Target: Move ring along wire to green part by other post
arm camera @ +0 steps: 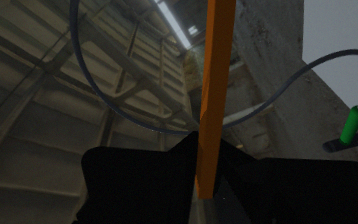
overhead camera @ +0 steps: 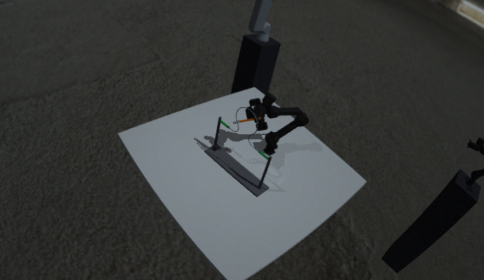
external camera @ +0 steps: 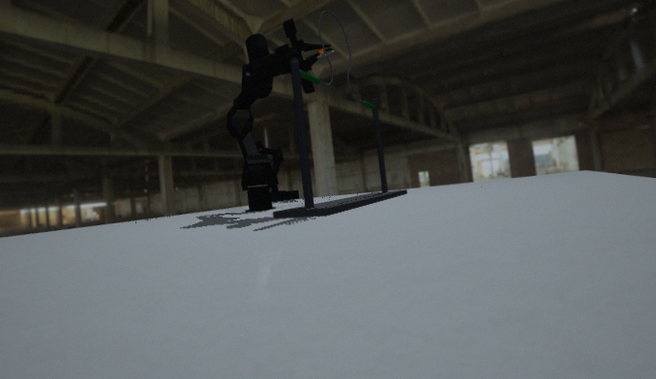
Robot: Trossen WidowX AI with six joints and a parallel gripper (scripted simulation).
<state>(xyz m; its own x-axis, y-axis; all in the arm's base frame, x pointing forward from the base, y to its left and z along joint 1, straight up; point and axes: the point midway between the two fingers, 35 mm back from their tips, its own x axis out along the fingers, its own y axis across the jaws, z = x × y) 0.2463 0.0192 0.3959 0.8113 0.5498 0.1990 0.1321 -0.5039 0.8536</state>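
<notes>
My gripper (overhead camera: 260, 118) (external camera: 319, 51) is shut on the orange handle (overhead camera: 246, 121) (arm camera: 216, 75), which is held roughly level. The small grey ring (overhead camera: 235, 122) (external camera: 326, 55) at its far end appears around the thin grey wire (overhead camera: 255, 115) (external camera: 348, 42), low on the arch's side nearer the left post (overhead camera: 217, 134) (external camera: 301, 133). The ring is past the green part (overhead camera: 225, 124) (external camera: 310, 76) there. Whether it touches the wire is too small to tell. It is not visible in the wrist view. The other green part (overhead camera: 264, 155) (external camera: 369, 105) is beside the other post (overhead camera: 265, 173) (external camera: 380, 148).
The posts stand on a dark base plate (overhead camera: 235, 171) (external camera: 358, 204) on the white table (overhead camera: 200, 209) (external camera: 339, 298). The wire arches high close to my fingers and wrist. A grey robot arm (overhead camera: 262, 11) stands on a pedestal beyond the table; another pedestal (overhead camera: 428, 223) is at the right.
</notes>
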